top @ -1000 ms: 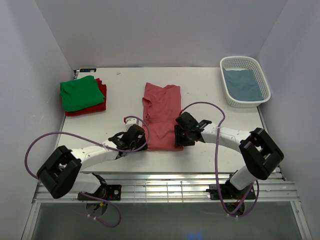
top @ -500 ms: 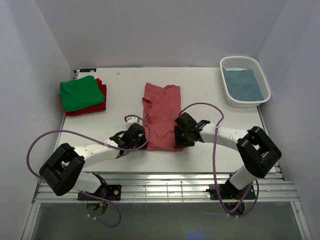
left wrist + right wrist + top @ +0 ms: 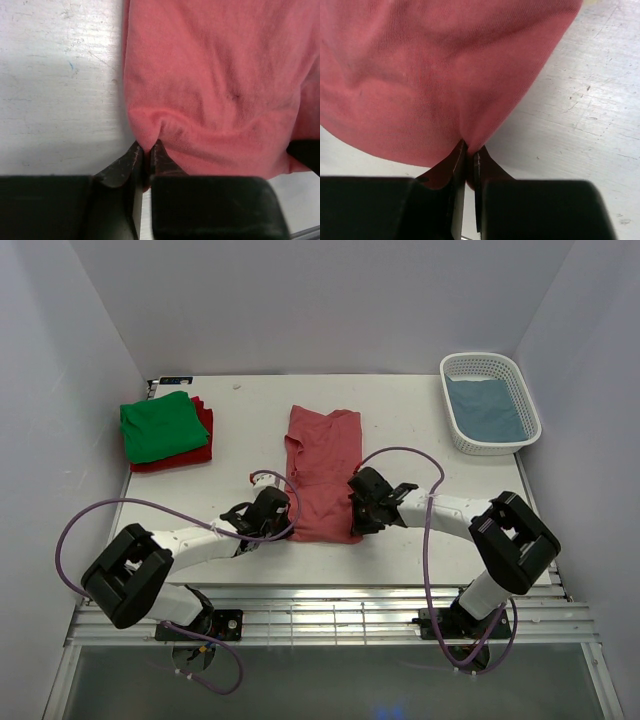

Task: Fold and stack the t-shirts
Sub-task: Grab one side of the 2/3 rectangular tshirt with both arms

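Centre of the top view: pinkish-red t-shirt [image 3: 323, 455], folded into a long narrow panel and lying flat on the white table [image 3: 410, 410].
Lower left corner of that shirt: left gripper [image 3: 148, 151], fingers clenched on a pinch of the hem, with the cloth puckered just above the tips.
Lower right corner: right gripper [image 3: 469, 154], likewise clamped tight on the fabric edge.
Upper left of the frame: green t-shirt [image 3: 158, 425], folded and stacked on the dark red t-shirt [image 3: 198, 452].
Upper right: white lattice basket [image 3: 470, 363], holding the grey-blue t-shirt [image 3: 486, 408].
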`<state>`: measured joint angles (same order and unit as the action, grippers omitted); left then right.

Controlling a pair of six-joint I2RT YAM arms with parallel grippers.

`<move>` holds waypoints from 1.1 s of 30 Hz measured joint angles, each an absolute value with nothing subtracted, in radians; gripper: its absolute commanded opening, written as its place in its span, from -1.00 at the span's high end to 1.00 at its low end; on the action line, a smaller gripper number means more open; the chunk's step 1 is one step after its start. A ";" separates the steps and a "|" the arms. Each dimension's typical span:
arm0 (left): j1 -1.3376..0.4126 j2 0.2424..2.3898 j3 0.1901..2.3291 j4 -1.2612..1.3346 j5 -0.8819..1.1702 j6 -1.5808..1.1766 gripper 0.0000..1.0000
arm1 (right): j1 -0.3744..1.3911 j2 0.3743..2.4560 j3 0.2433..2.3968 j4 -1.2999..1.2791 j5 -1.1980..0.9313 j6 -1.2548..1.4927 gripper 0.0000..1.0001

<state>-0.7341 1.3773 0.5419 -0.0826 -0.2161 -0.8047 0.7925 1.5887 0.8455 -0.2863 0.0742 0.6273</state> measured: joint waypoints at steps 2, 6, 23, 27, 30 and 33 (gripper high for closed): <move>-0.734 1.375 0.532 -0.067 -0.208 -0.802 0.84 | 0.796 1.591 0.846 -0.282 0.073 0.625 0.84; -0.734 1.347 0.491 -0.027 -0.194 -0.801 0.98 | 0.813 1.587 0.845 -0.284 0.088 0.626 0.84; -0.919 1.079 0.499 -0.390 -0.130 -0.855 1.00 | 1.155 1.363 0.813 -0.589 0.226 0.805 0.85; -0.921 1.080 0.627 -0.447 -0.191 -0.846 0.97 | 1.159 1.327 0.920 -0.663 0.338 0.825 0.85; -0.919 1.113 0.736 -0.457 -0.240 -0.820 0.97 | 1.148 1.321 1.002 -0.688 0.419 0.816 0.84; -0.912 1.183 0.834 -0.445 -0.277 -0.792 0.97 | 1.124 1.325 1.061 -0.699 0.482 0.794 0.84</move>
<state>-0.9119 1.1828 0.8341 -0.4450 -0.2771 -0.7921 1.1240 1.3254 1.0615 -0.6991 0.4824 0.7940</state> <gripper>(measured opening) 0.155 0.103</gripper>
